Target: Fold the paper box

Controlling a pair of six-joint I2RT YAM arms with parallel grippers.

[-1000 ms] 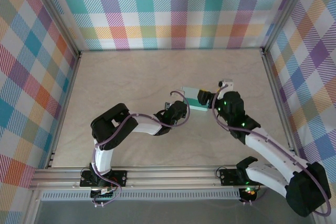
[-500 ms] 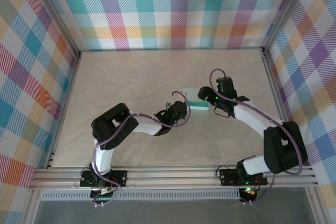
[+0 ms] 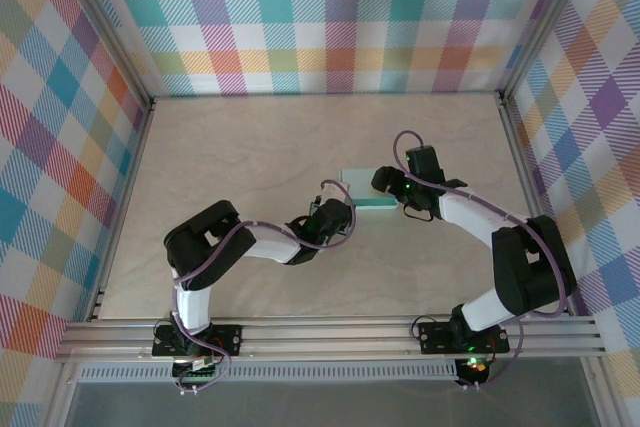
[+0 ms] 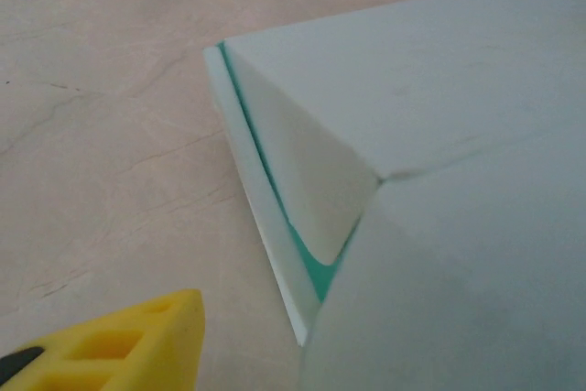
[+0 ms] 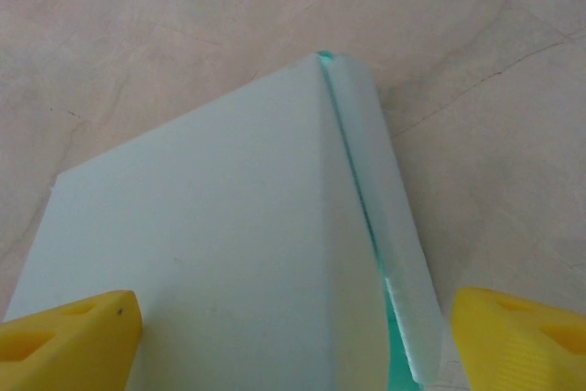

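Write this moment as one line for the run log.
paper box: formed, one side flap ajar | right jaws: open, spanning box's flap edge | left jaws: beside box, state unclear

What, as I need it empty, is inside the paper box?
Through a side gap of the paper box only a green sliver shows; its flaps cover the rest.

arms (image 3: 265, 244): white links, black joints | cables (image 3: 398, 152): purple | fingers (image 5: 69, 327): yellow
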